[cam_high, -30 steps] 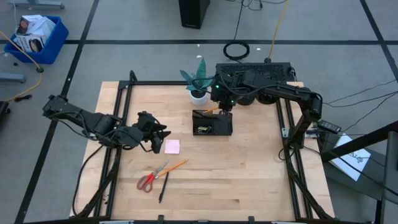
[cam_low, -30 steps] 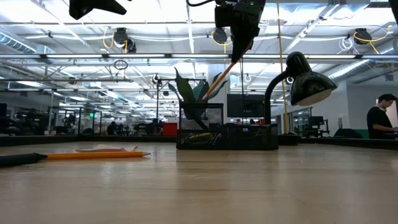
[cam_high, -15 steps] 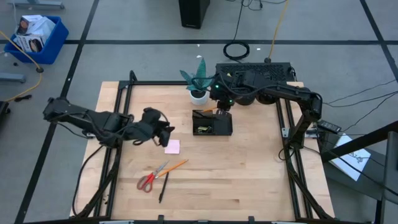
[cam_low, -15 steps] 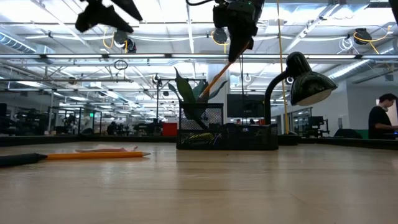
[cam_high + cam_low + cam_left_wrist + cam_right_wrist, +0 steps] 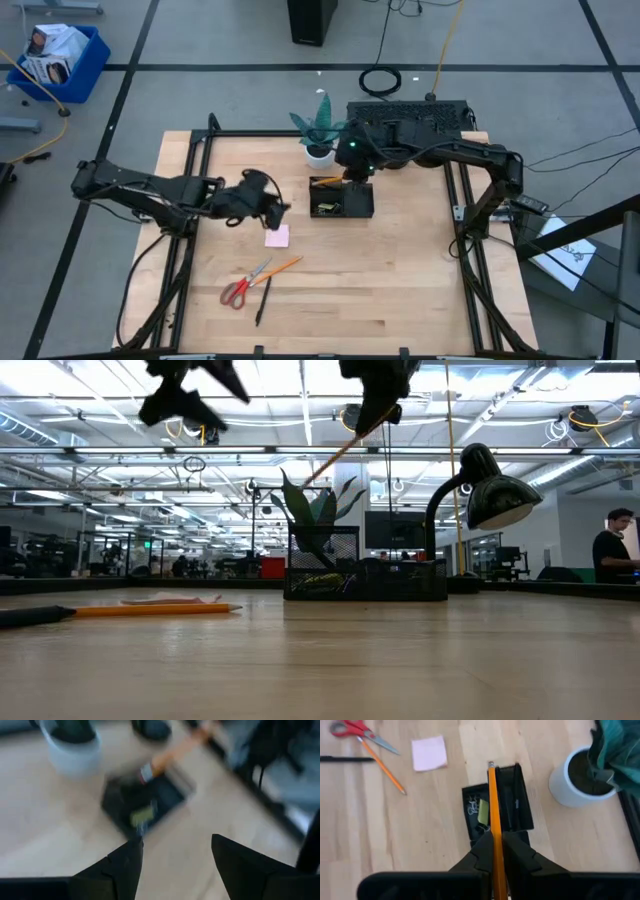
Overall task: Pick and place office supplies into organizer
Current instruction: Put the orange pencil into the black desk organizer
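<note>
My right gripper (image 5: 352,165) hovers over the far side of the black organizer (image 5: 341,199), shut on an orange pencil (image 5: 493,805). The pencil's free end has a metal ferrule (image 5: 146,771) and points down at the organizer. A yellow-green highlighter (image 5: 483,815) and binder clips (image 5: 472,807) lie inside the organizer. My left gripper (image 5: 275,210) is open in the air left of the organizer, above the pink sticky pad (image 5: 277,236). Red scissors (image 5: 243,285), a second pencil (image 5: 283,266) and a black pen (image 5: 262,302) lie flat nearer the table's near edge. My right gripper pinches the orange pencil between its two fingers (image 5: 512,852), which hide the place of contact. The pencil lies along the fingers and sticks out past them (image 5: 495,832). It is lifted clear and slants down toward the table's left (image 5: 335,452), its free end above the organizer.
A potted green plant (image 5: 320,135) stands just beyond the organizer, a black keyboard (image 5: 410,115) behind it, and a desk lamp (image 5: 480,490) to the right. Black frame rails (image 5: 190,180) run along the table's sides. A person (image 5: 612,550) sits far off in the room.
My left gripper has moved toward the table's right, from left of the sticky pad to above it, close to the organizer. My right gripper has tipped and shifted slightly up and toward the table's left. The pencil now lies flatter, its free end raised from the organizer.
</note>
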Robot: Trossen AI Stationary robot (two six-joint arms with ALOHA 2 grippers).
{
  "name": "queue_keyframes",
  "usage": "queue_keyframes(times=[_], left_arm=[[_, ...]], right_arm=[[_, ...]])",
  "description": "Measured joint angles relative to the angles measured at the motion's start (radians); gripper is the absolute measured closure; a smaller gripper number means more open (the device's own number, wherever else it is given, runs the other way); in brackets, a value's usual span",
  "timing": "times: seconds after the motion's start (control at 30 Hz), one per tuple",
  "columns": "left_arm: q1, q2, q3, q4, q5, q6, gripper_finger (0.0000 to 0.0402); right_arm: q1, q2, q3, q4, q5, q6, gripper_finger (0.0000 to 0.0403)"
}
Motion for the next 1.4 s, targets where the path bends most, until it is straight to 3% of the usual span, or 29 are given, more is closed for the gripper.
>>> queue_keyframes(times=[0.13, 0.23, 0.33, 0.5, 0.6, 1.2, 1.4], left_arm=[[-0.055, -0.074, 0.0, 0.032, -0.211, 0.004, 0.016], [-0.12, -0.143, -0.052, 0.166, -0.338, 0.057, 0.016], [-0.159, -0.226, -0.152, 0.459, -0.402, 0.155, 0.016], [-0.217, -0.308, -0.296, 1.028, -0.415, 0.375, 0.016], [-0.223, -0.329, -0.336, 1.178, -0.416, 0.419, 0.016], [-0.175, -0.332, -0.343, 1.253, -0.441, 0.403, 0.016], [-0.12, -0.314, -0.341, 1.262, -0.329, 0.338, 0.016]], right_arm=[[-0.003, -0.043, 0.0, 0.032, 0.002, 0.024, 0.0385], [-0.002, -0.075, 0.0, 0.092, 0.002, 0.045, 0.0385], [-0.001, -0.1, 0.0, 0.155, 0.001, 0.072, 0.0385], [0.008, -0.136, 0.001, 0.275, -0.025, 0.074, 0.0385], [0.019, -0.145, 0.001, 0.35, -0.053, 0.085, 0.0385], [0.077, -0.162, 0.001, 0.703, -0.05, 0.147, 0.0385], [0.079, -0.136, -0.01, 0.722, -0.039, 0.175, 0.0385]])
